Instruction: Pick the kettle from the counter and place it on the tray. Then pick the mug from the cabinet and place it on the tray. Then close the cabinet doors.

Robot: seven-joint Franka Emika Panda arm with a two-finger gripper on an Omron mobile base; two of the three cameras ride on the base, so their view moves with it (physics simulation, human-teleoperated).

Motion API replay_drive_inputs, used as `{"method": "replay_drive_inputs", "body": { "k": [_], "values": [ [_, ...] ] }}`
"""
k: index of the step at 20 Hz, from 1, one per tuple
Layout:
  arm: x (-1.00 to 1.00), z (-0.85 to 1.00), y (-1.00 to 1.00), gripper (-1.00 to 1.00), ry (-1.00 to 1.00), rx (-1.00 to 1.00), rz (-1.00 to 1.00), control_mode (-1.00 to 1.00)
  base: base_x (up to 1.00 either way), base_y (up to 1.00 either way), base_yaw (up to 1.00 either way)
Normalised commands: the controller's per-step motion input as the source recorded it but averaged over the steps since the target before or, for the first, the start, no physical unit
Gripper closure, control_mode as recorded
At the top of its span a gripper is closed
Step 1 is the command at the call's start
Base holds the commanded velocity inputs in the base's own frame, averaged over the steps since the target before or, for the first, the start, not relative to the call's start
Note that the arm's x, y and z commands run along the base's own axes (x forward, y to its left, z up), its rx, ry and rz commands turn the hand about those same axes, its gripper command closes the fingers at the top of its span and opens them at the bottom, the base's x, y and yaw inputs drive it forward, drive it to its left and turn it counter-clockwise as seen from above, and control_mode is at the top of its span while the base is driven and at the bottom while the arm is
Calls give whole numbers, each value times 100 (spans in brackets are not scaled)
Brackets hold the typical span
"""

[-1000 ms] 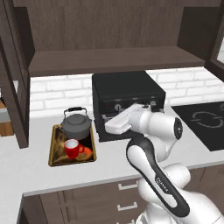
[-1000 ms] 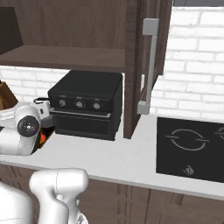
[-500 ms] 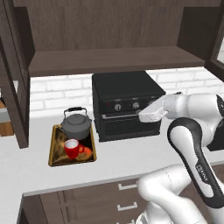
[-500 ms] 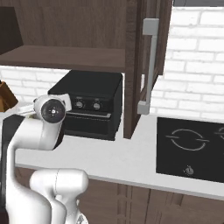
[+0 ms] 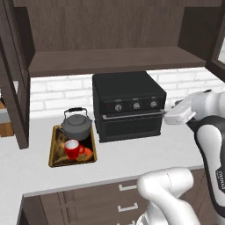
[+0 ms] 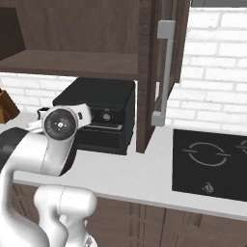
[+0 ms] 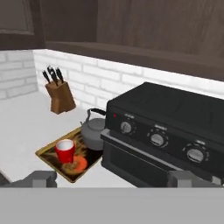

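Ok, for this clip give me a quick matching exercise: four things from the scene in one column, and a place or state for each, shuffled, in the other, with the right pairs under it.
Things:
1. kettle
2. mug
3. gripper
4. knife block

Places or states:
A. on the counter by the brick wall, off the tray
B. open, holding nothing
C. at the back of the tray, next to the black oven
D. at the front of the tray, red with a white inside

Pairs: 1-C, 2-D, 3-B, 4-A
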Motion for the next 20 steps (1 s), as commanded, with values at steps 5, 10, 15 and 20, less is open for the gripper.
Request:
{"method": "replay_drive_inputs", "body": {
  "k": [5, 10, 15, 20],
  "values": [
    [-32, -57, 0, -100, -34, 4, -27, -100, 0, 0, 0],
    [-34, -47, 0, -100, -43, 1, -28, -100, 0, 0, 0],
    [-36, -50, -4, -100, -45, 4, -23, -100, 0, 0, 0],
    [-41, -60, -1, -100, -41, 4, -24, -100, 0, 0, 0]
  ]
}}
